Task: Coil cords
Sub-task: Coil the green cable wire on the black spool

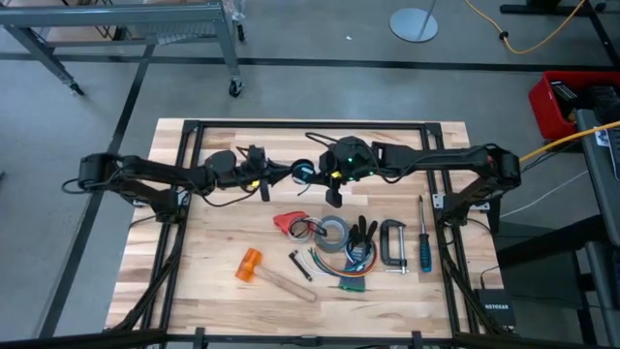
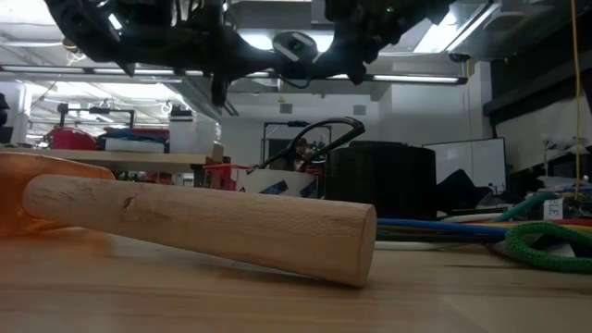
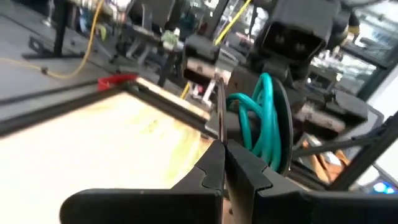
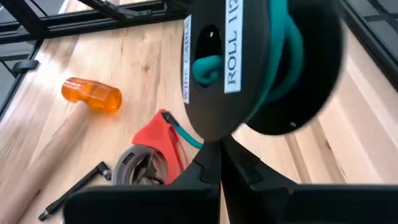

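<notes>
Above my pale planked wooden table (image 1: 213, 291), toward the far edge, my left gripper is clenched on the rim of a flat black spool (image 4: 249, 56) wound with smooth teal cord (image 4: 283, 34). My right gripper pinches a thin strand beside it.

Orange-headed hammer (image 1: 254, 266), tape roll (image 1: 334, 234), C-clamp (image 1: 392, 242), perhaps a screwdriver (image 1: 423, 244)
</notes>
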`<state>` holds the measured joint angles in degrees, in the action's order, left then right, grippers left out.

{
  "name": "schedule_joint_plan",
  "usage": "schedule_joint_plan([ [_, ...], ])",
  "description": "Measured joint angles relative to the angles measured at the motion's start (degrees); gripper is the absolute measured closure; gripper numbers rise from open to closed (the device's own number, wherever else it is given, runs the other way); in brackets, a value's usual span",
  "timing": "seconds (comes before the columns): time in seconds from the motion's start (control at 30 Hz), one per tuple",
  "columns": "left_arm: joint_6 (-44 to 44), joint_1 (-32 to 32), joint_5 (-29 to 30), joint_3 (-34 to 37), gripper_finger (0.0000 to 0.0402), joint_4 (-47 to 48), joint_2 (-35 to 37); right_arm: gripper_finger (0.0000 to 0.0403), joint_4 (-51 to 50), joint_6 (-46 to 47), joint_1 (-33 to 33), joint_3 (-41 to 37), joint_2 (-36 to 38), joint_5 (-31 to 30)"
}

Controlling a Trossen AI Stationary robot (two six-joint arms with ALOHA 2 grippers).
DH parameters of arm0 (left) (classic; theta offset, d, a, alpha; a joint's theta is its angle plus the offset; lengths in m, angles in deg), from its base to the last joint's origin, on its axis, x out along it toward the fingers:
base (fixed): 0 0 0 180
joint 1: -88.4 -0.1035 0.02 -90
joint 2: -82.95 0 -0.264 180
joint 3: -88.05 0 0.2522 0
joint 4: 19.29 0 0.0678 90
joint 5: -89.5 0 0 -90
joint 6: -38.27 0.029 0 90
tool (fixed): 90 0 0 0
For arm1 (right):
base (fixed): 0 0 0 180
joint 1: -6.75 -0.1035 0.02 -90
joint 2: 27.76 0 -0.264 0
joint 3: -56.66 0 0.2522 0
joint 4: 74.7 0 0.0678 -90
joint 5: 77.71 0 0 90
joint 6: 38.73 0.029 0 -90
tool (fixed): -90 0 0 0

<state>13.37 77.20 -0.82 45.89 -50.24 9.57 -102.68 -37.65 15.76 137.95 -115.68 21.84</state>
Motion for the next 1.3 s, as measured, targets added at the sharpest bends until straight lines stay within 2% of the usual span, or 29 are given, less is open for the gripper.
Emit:
schedule_joint_plan([
  [0.23,-4.3,0.0,-6.1,0.0,0.0401,2.7,1.0,0.0402,0.2,-0.1,0.0,0.0,0.5,0.0],
  [0.4,-5.5,0.0,-8.4,0.0,0.0401,5.4,1.0,0.0402,-0.1,-0.2,0.0,0.0,0.5,0.0],
  [0.83,-6.7,-0.7,-10.5,0.0,0.0401,10.2,1.0,0.0402,-7.4,-1.4,0.0,0.1,0.7,0.0],
  [0.97,-8.2,-0.7,-12.5,0.0,0.0401,11.6,0.9,0.0402,-7.2,-1.8,0.0,0.1,0.8,0.0],
  [1.3,-8.1,-0.9,-12.8,0.0,0.0401,11.6,0.9,0.0394,-7.3,-1.8,0.0,0.1,0.8,0.0],
])
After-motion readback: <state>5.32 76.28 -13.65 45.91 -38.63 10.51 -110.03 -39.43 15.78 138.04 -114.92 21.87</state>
